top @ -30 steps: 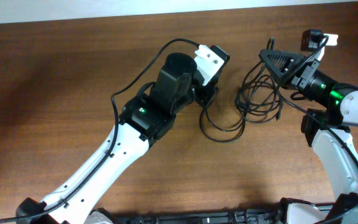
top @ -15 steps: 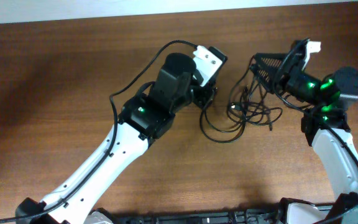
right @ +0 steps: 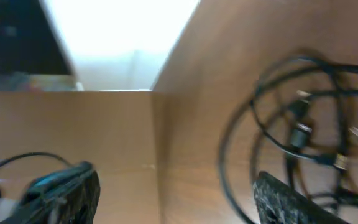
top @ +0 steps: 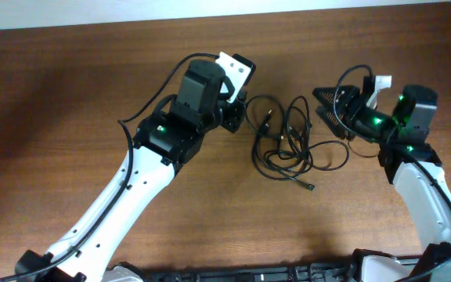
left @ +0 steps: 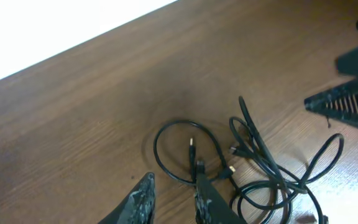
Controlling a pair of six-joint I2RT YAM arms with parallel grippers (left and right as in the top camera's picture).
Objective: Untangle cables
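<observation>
Cables (top: 288,133) lie in 1 loose tangle on the tabletop (top: 69,94), btwn the 2 arms. Right hand (right: 176,177) is spread wide w/ nothing in it, just beside the tangle. Left hand (left: 174,186) fingers sit narrowly apart; no loop meets a fingertip, nothing pinched.

Our left arm (top: 135,184) and right arm (top: 423,196) share glossy white shells and black joint housings dotted with small green lights. A thin black wire (top: 122,123) arcs off the left arm at ten o'clock. Our fingers (left: 143,198) are black, wedge-shaped, with ribbed faces.
</observation>
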